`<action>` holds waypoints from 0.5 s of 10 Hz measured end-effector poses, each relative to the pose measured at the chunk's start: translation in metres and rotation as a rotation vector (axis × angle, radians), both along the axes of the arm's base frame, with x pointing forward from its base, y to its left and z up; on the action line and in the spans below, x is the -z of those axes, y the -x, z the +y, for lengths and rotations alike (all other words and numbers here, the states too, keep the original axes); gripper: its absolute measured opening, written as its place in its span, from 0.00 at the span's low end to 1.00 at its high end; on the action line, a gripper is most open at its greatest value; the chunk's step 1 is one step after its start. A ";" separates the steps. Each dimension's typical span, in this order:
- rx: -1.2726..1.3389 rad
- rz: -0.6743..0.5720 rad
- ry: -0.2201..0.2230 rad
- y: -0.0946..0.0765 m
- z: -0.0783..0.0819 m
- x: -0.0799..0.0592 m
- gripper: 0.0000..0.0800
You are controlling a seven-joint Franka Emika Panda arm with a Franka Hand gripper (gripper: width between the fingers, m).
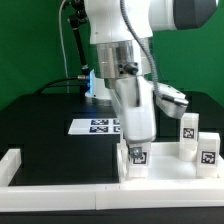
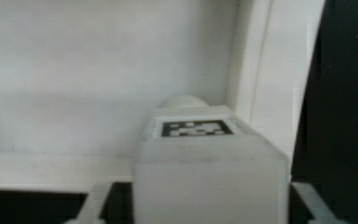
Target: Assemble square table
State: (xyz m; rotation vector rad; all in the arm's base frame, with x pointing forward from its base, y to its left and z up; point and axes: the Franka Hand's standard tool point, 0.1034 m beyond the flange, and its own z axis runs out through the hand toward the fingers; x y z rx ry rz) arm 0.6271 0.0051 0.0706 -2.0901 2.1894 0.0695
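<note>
Gripping is what my gripper point(image 1: 136, 150) appears to be doing: its fingers stand partly closed around a small white tagged leg point(image 1: 138, 155), which stands upright between them with its black-and-white tag facing outward. From the wrist view the same leg point(image 2: 202, 170) fills the foreground, tag up, with my fingers point(image 2: 91, 205) flanking its upper part, so I judge it held rather than merely touched. Below it lies the square tabletop point(image 1: 165, 165), the large white slab at the front of the table, near the exterior view's right; the wrist view shows its pale surface point(image 2: 87, 90) and a raised edge beside the leg. Two more legs point(image 1: 187, 130) stand upright on the slab toward its right side, just beside each other. White border rails point(image 1: 60, 185) run along the table's front edge, and the marker board point(image 1: 95, 126) lies flat further back. I take this as the step of seating a leg in a corner socket; next I must turn it in the socket, let go and grip it again, though I cannot see the socket itself.
</note>
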 end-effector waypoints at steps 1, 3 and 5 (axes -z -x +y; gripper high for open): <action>0.166 0.012 -0.026 -0.001 0.000 0.000 0.36; 0.234 0.014 -0.025 0.000 -0.001 0.000 0.36; 0.134 0.010 -0.008 0.001 -0.002 0.001 0.36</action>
